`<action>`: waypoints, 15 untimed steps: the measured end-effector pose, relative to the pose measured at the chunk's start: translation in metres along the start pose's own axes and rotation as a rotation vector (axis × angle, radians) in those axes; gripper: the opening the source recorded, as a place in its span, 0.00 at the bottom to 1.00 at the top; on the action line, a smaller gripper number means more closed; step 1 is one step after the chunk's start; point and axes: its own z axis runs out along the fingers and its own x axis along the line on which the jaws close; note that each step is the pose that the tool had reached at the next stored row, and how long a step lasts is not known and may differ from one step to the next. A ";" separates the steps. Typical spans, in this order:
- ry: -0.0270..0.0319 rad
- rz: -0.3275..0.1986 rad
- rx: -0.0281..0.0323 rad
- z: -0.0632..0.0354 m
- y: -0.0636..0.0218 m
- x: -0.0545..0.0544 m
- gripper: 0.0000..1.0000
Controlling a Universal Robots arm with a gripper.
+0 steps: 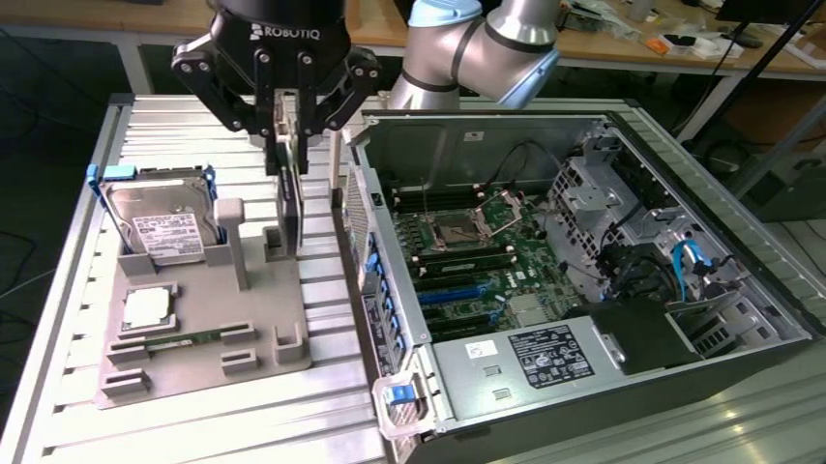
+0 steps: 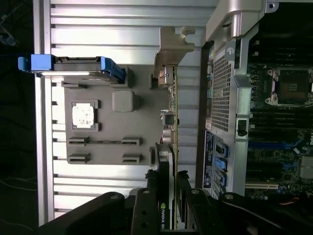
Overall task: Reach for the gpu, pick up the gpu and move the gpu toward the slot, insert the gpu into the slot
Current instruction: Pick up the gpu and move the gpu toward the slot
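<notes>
Arm [image 1: 481, 46] bent overhead, hand [image 1: 288, 143] vertical, half closed.

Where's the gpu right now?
In the exterior view, the gpu hangs on edge above the gray holder, held in the hand, between the hard drive and the open case.

Bright, even light from above fills the exterior view, washing the ribbed table [image 1: 193, 425] pale with only soft shadows, while the computer case [image 1: 452, 145] sinks dark toward 4 o'clock, and in the wrist view the table ribs glare white against the near-black pincer [image 2: 168, 176]
</notes>
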 end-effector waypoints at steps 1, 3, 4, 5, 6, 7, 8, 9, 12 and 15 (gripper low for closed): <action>0.0001 0.000 0.0062 -0.0031 -0.0001 -0.001 0.27; 0.0005 0.001 0.0190 -0.0068 -0.0002 -0.002 0.27; 0.0007 0.001 0.0303 -0.0082 -0.0002 -0.002 0.27; 0.0010 0.002 0.0443 -0.0095 -0.0003 -0.003 0.27; 0.0018 0.002 0.0610 -0.0105 -0.0003 -0.003 0.27; 0.0022 0.003 0.0750 -0.0112 -0.0004 -0.004 0.27; 0.0023 0.003 0.0870 -0.0120 -0.0004 -0.004 0.27; 0.0026 0.003 0.0932 -0.0128 -0.0004 -0.004 0.27; 0.0013 0.003 0.0711 -0.0136 -0.0004 -0.004 0.27; -0.0018 0.002 0.0179 -0.0136 -0.0004 -0.004 0.27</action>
